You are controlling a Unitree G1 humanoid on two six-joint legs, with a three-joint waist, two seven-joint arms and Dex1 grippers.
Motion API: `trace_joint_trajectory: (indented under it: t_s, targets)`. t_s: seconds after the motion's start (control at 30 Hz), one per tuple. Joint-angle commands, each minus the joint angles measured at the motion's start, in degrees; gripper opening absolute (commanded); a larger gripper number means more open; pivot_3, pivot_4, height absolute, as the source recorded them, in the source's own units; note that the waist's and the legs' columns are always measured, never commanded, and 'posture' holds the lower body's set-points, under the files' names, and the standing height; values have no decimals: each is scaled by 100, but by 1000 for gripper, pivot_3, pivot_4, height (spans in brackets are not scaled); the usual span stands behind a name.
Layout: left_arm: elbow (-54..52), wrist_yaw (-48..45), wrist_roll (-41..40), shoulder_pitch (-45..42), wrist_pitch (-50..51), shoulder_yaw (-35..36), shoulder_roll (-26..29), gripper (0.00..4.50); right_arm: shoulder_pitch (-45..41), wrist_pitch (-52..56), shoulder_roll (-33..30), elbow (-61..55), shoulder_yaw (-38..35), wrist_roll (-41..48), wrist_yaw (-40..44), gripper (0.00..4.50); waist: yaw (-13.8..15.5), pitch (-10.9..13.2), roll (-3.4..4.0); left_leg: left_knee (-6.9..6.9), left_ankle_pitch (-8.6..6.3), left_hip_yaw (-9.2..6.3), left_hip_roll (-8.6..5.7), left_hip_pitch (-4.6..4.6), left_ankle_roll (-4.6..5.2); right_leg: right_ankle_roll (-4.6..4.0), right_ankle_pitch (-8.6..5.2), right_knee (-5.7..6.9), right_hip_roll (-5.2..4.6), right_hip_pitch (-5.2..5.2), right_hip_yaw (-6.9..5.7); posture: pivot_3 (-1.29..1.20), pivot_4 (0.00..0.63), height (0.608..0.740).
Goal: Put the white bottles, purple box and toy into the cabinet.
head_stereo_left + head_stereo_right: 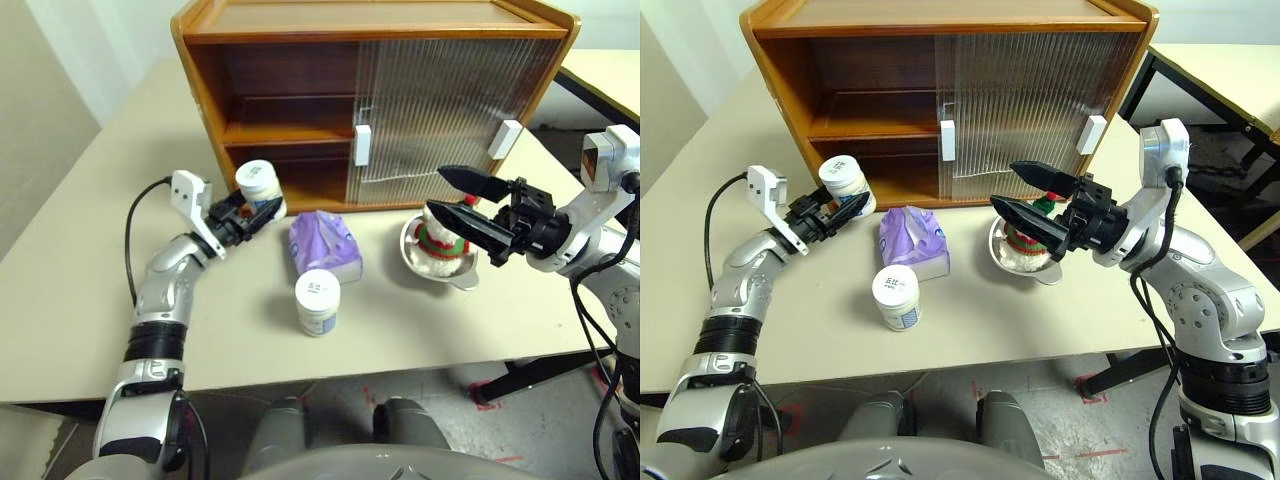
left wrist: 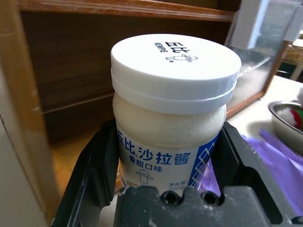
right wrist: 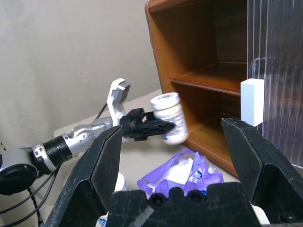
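Observation:
My left gripper (image 1: 250, 211) is shut on one white bottle (image 1: 259, 186), its black fingers (image 2: 94, 170) clamped on the label below the lid. The bottle hangs a little above the table, just in front of the cabinet's (image 1: 370, 40) open left half and lower compartment. The other white bottle (image 1: 318, 302) stands upright on the table nearer me. The purple box (image 1: 325, 243) lies between it and the cabinet. The toy (image 1: 441, 240) sits in a metal bowl (image 1: 447, 272) to the right. My right gripper (image 1: 436, 190) hovers open just above the toy, holding nothing.
Both ribbed sliding doors (image 1: 440, 110) cover the cabinet's right half, white handles (image 1: 362, 145) showing. The open left half shows a middle shelf (image 1: 290, 130) with nothing on it. Another table (image 1: 605, 75) stands at the far right. The table edge runs close in front of me.

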Motion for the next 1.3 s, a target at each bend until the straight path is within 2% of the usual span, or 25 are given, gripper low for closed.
trace_joint_trajectory:
  t_s: [0.03, 0.8, 1.3]
  targets:
    - [3, 329, 163, -270, 61, -118, -125, 3083, 61, -36, 13, -84, 0, -8, -25, 4500, 0, 0, 0, 2, 0, 0, 0, 0, 0, 1, 1, 0, 1, 1, 0, -28, 0, 740]
    - [2557, 1707, 1013, -1820, -789, -244, -663, 3083, 248, -56, 43, -268, -116, 30, -184, 4500, -140, 3, -6, 19, -1, -2, 6, -4, -2, 7, 4, 0, 25, 2, 11, -66, 0, 740]
    - [4155, 2810, 1225, -2579, -1575, -9, -952, 3083, 336, 18, -34, -411, -211, 117, -294, 4500, -165, 10, -18, 23, -2, -2, 6, -6, -4, 13, 7, 0, 32, 2, 16, -84, 0, 740]
